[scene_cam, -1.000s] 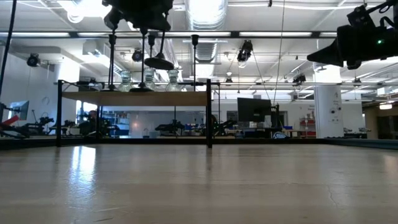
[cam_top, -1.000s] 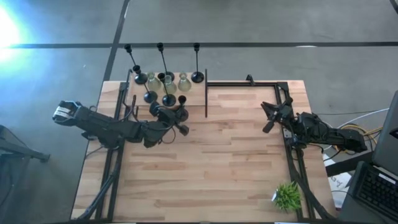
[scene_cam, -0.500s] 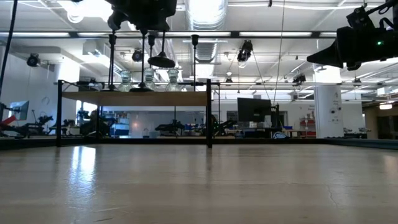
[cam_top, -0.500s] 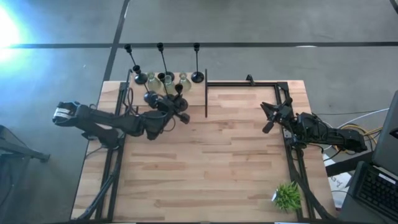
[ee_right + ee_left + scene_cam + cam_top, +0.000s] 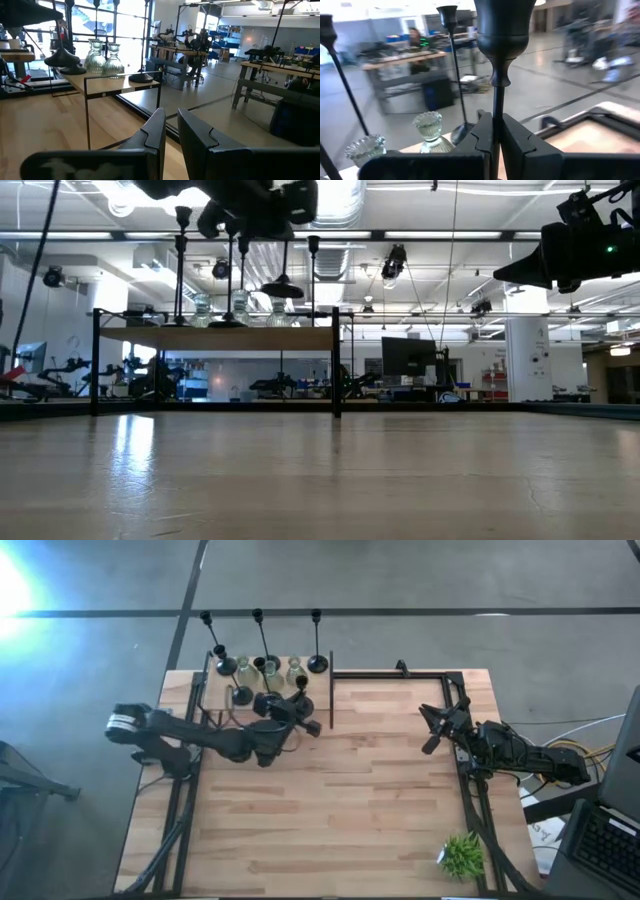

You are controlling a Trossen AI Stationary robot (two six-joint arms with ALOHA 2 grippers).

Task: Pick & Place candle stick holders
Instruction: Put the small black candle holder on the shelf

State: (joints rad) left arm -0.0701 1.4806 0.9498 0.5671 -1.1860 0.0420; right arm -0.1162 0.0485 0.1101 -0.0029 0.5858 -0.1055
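We see the wooden table (image 5: 330,810) largely bare across its middle and near side, with the small raised shelf (image 5: 265,680) at its far left corner still carrying the other candle stick holders (image 5: 262,665): tall black ones along the back and pale glass ones (image 5: 429,127) between them. Our left gripper (image 5: 290,712) hangs just in front of that shelf, near its right-hand post, fingers (image 5: 482,137) clamped together on the thin stem of a short black candle stick holder (image 5: 497,75). In the low view its round base (image 5: 283,288) hangs lifted, above the level of the shelf top. The stem's long axis runs up between the jaws, so the holder sits upright in the grip, cup on top. From here we judge the open room lies toward the table's centre and right; the shelf frame and the standing holders crowd the far side. Our right gripper (image 5: 432,730) waits well apart at the table's right edge, fingers nearly together and holding nothing.
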